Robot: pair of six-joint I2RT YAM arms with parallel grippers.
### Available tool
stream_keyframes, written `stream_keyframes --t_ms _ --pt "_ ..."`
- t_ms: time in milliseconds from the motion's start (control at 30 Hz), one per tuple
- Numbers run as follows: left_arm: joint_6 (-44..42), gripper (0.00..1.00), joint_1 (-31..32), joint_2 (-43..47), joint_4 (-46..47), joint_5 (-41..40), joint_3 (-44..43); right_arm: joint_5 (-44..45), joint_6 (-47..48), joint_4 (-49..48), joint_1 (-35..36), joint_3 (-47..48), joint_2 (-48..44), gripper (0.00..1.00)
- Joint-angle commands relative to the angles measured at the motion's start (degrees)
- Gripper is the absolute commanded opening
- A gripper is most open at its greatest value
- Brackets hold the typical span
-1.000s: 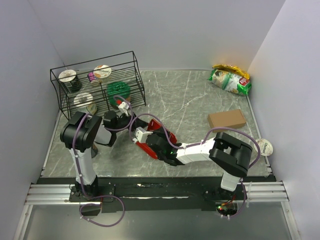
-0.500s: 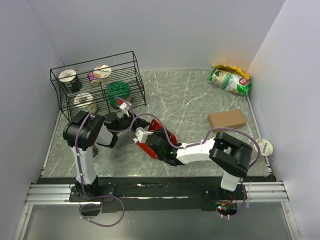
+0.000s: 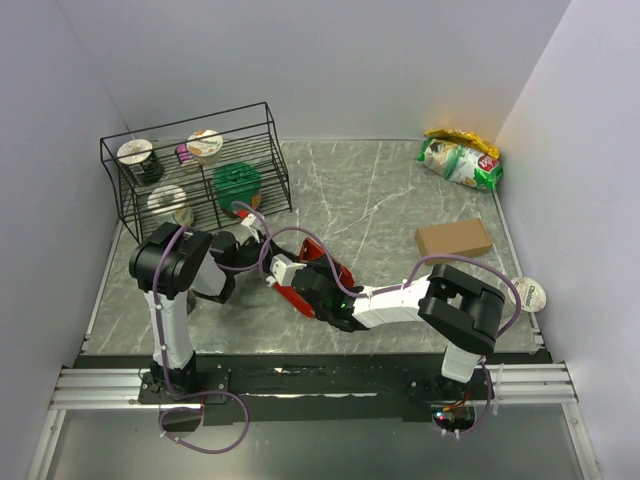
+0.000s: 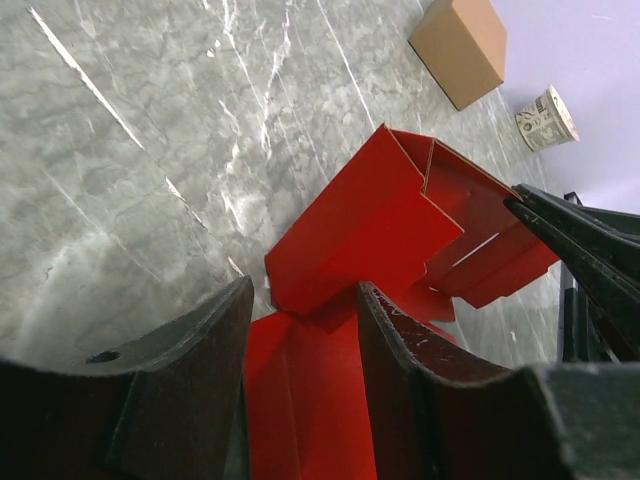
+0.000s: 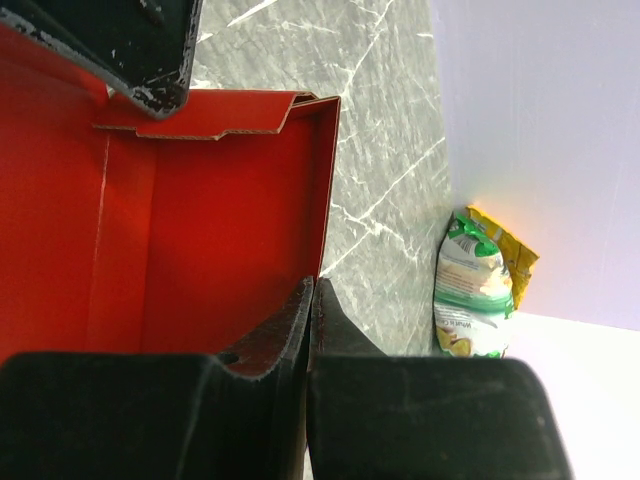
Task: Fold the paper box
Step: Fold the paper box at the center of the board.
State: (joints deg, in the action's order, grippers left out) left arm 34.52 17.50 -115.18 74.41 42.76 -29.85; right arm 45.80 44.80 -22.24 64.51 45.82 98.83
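Observation:
The paper box (image 3: 337,268) is a bright red creased card sheet with raised flaps, lying mid-table between the two arms. In the left wrist view the paper box (image 4: 370,220) stands half formed, and one red panel runs between the fingers of my left gripper (image 4: 300,290), whose jaws stand apart on either side of it. My left gripper (image 3: 272,264) reaches the sheet from the left. My right gripper (image 3: 318,296) comes in from the near right. In its wrist view my right gripper (image 5: 312,285) is shut on the right edge of the paper box's (image 5: 200,220) red wall.
A black wire basket (image 3: 270,150) with several cups stands at the back left. A plain brown cardboard box (image 3: 453,238) lies to the right, a green and yellow snack bag (image 3: 460,160) at the back right corner, and a paper cup (image 3: 530,293) at the right edge.
My left gripper's jaws have narrowed around the red panel and the left arm has edged right. The right gripper stays where it was, shut on the box.

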Motion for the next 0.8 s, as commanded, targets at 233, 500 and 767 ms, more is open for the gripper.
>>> stream_keyframes --t_ms 233,500,767 --pt "-0.86 0.53 1.22 -1.81 13.3 1.36 -2.58 -3.17 -2.43 1.5 0.35 1.81 0.49 0.0" --pt "-2.62 0.52 1.58 -1.37 11.72 0.74 -4.78 -3.52 -2.43 1.5 0.35 1.81 0.49 0.0" --pt "-4.37 0.52 2.28 -1.81 10.5 0.65 -6.89 -4.4 -3.13 2.29 0.53 2.16 0.4 0.0"
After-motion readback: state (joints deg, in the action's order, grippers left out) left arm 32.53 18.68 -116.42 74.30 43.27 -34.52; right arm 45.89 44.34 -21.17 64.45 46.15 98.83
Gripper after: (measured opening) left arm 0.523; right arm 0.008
